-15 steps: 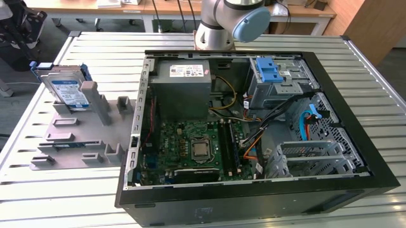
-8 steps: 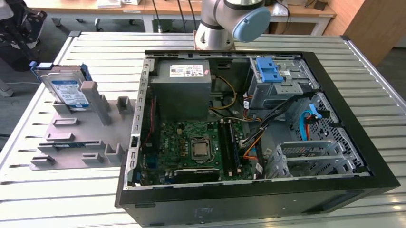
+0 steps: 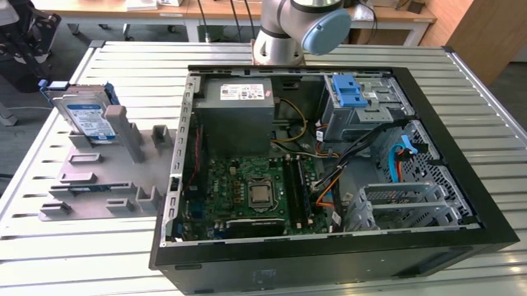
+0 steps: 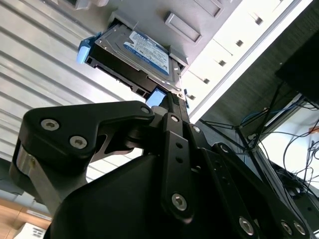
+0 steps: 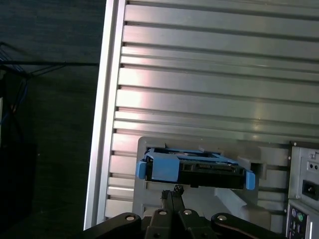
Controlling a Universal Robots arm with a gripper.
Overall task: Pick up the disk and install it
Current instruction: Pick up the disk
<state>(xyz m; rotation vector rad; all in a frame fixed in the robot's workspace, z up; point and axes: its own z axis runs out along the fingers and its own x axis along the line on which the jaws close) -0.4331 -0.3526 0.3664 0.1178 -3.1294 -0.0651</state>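
The disk is a silver drive with a blue-and-white label in a blue carrier. It stands on edge in a grey slotted holder at the exterior view's left, outside the computer case. Both wrist views look onto the disk still seated in the holder. My gripper hangs apart from the disk, in line with its blue end. The black fingers are shut together with nothing between them.
An open black computer case fills the middle and right of the slatted metal table. Inside it are a grey power supply, a green motherboard and a grey drive cage with a blue latch. The arm's base stands behind the case.
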